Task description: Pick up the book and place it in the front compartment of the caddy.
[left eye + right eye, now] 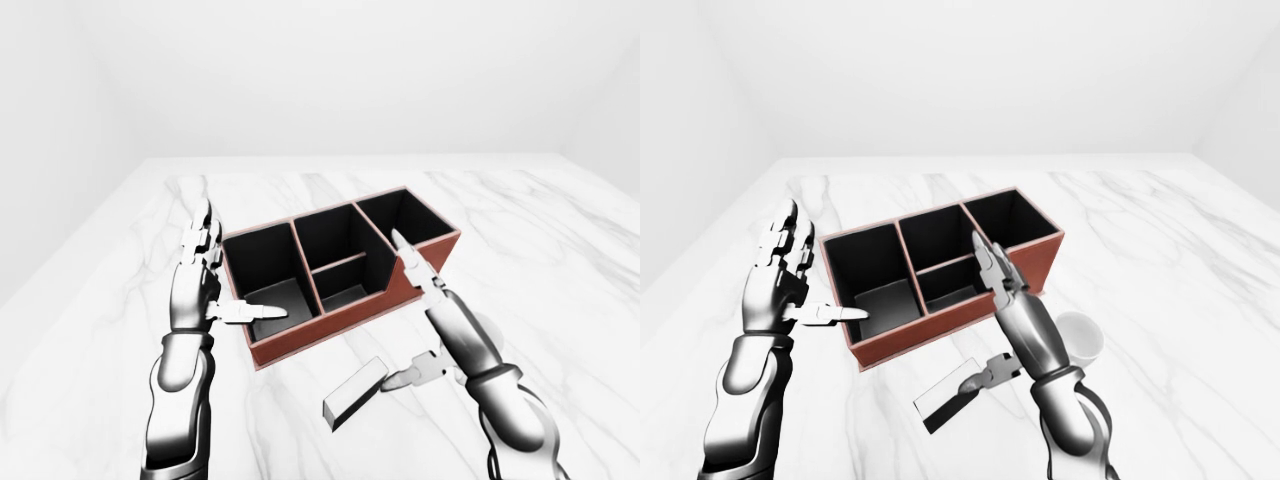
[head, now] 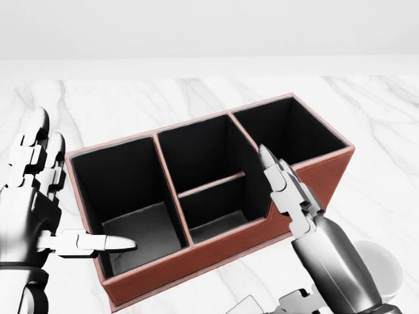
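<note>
- Since it lies flat on the marble below the caddy in the left-eye view, the book [image 1: 355, 392] is not yet lifted; it looks small, thin and stiff, with a white cover and a dark edge, and I judge it light.
- Lying flat, its smooth cover likely gives little purchase, so the best hold is probably across the 2 long edges, fingers on one side and thumb on the other.
- Just beside its right end, the right hand [image 1: 430, 330] is spread wide, fingers pointing up over the caddy wall, thumb reaching toward the book; whether the thumb touches it I cannot tell.
- Up and left of the book, the caddy [image 2: 308, 171] is a red-brown box with black lining and 4 compartments: 1 at each end, and a middle bay split in 2 by a low divider.
- At the caddy's left end, the left hand [image 2: 39, 209] is open too, thumb lying across the rim.
- A white cup [image 1: 1080, 338] stands right of the right arm in the right-eye view.
- Underneath, the table [image 1: 560, 260] is glossy white marble with grey veins, likely slippery, and plain white walls enclose the room.
</note>
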Robot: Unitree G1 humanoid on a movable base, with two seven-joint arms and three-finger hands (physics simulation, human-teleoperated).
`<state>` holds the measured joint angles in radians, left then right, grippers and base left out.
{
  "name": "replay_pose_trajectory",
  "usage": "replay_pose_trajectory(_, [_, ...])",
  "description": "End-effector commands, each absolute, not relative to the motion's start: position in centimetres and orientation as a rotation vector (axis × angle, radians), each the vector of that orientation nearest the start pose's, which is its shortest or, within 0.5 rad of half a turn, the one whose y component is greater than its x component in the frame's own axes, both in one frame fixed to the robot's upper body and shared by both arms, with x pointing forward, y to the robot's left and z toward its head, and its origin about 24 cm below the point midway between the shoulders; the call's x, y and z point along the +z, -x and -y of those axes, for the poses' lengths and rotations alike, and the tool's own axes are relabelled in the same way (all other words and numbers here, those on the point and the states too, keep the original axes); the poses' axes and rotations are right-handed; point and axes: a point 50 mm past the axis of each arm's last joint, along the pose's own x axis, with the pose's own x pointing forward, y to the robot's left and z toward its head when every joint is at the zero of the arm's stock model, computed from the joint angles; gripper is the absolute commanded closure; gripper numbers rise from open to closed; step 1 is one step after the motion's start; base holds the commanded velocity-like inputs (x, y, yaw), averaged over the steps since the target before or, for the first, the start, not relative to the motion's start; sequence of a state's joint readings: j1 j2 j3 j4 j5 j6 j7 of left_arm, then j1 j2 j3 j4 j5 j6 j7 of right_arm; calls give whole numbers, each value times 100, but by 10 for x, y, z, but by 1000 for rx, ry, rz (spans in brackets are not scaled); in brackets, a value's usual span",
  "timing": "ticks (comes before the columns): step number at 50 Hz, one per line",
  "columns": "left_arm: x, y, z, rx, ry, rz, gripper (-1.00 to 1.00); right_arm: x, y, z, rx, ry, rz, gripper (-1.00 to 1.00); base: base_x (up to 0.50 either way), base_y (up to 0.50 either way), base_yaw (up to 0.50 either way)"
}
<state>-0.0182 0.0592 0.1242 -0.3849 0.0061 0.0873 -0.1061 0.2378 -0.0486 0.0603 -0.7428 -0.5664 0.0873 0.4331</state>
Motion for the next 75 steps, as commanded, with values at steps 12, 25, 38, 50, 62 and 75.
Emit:
replay_pose_trajectory(12, [126,-244,-178,5,-97,305,-100,134,-183,133,250,735,266,-100,0,0,0])
replay_pose_trajectory(25, [126,-244,-178,5,-99,305,-100,129,-183,132,246,768,267,-100,0,0,0])
replay_pose_trajectory(38, [127,-244,-179,7,-99,307,-100,121,-181,127,262,790,266,-100,0,0,0])
replay_pose_trajectory(50, [128,-244,-179,8,-99,314,-100,111,-180,124,278,806,258,-100,0,0,0])
replay_pose_trajectory(62, [128,-244,-178,6,-100,314,-100,105,-180,122,289,818,251,-100,0,0,0])
replay_pose_trajectory(75, [129,-244,-178,6,-100,315,-100,95,-178,117,305,828,231,-100,0,0,0])
